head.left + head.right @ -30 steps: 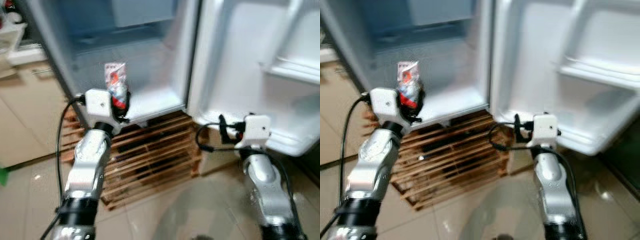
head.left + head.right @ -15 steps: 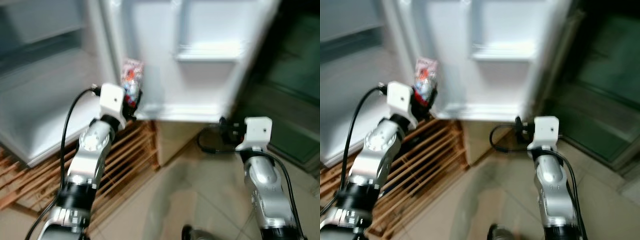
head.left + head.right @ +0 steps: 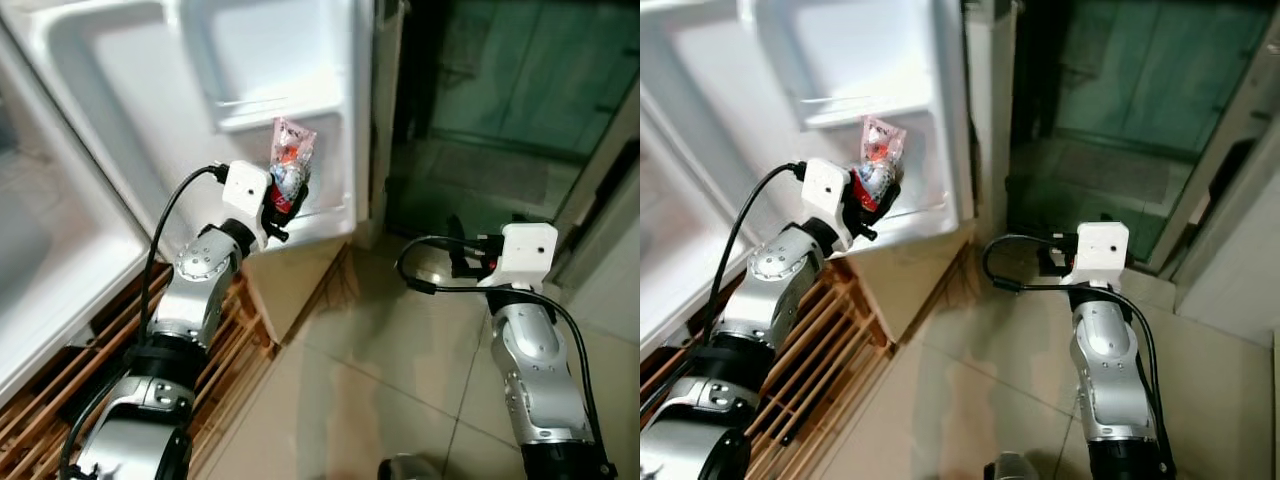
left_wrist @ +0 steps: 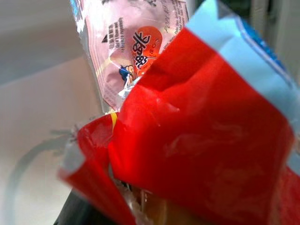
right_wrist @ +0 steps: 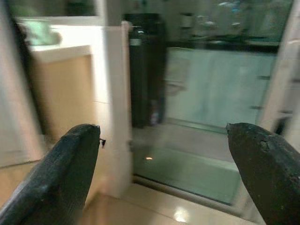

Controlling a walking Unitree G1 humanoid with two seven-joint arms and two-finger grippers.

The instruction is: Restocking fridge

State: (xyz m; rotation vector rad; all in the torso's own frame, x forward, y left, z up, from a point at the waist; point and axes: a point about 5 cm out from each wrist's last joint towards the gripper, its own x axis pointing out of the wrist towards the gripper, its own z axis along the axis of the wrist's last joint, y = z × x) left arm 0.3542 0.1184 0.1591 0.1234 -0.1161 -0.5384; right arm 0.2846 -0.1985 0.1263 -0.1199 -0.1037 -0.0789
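While my left end effector (image 3: 285,190) grips crinkly red-and-pink snack packets (image 3: 290,160) before white fridge door shelf (image 3: 275,110), right end effector (image 5: 164,154) gapes empty; next, lift packets onto shelf.

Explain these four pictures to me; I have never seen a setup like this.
This is a walking robot with two silver arms, each ending in a tool of two black fingers. The two wide pictures come from cameras on its head, looking down at its own arms. The left tool is shut on a snack packet, red and pink, held up before the open fridge door. The right tool is open and holds nothing, above the tiled floor. A wooden pallet lies under the fridge. The other two pictures come from cameras on the wrists: the left one sees the packet up close, the right one looks between its two fingers toward a glass door.
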